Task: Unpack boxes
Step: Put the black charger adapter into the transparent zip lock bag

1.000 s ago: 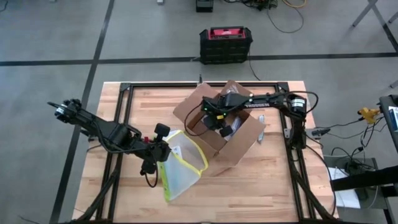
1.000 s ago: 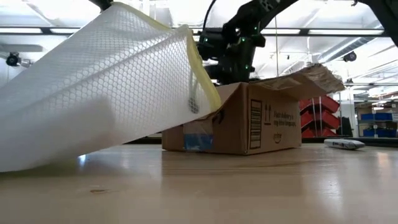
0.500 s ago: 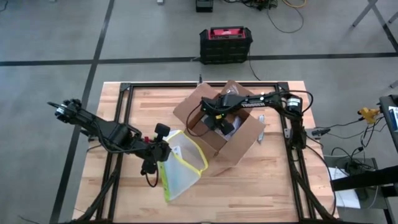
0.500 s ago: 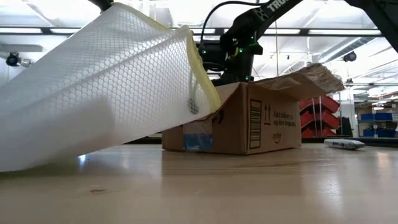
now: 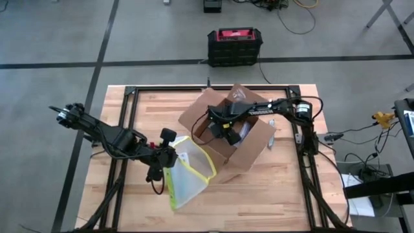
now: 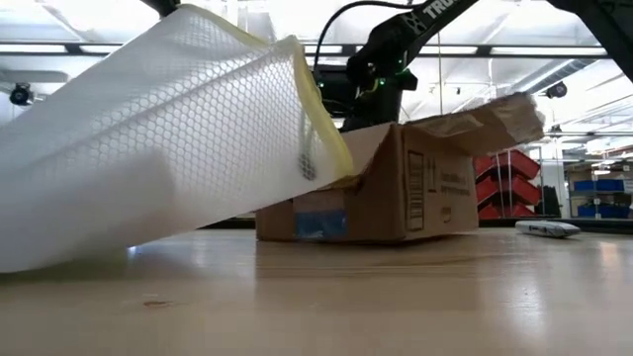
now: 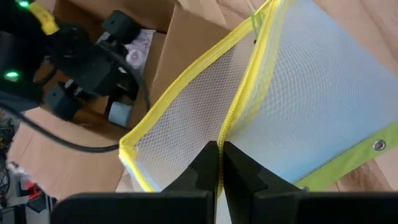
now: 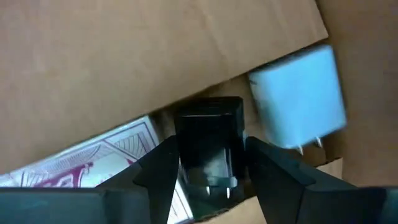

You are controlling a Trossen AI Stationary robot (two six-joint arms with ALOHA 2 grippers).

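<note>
Right claw (image 8: 208, 168) is reaching down inside the open cardboard box (image 5: 249, 152), which is sitting mid-counter (image 5: 272, 194) toward the back. Its fingers are standing partly apart around a small black plug adapter (image 8: 208, 146), not yet squeezing it. A pale blue charger (image 8: 298, 96) is lying just beside that. Left claw (image 7: 219, 163) is pinched fully shut on the yellow-edged mesh pouch (image 5: 187, 169) next to the box.

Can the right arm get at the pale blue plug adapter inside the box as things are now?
Probably yes. The right gripper is already down inside the open cardboard box, its fingers around a black adapter. The pale blue adapter lies uncovered right beside it, though the gripper would first have to move off the black one.
</note>
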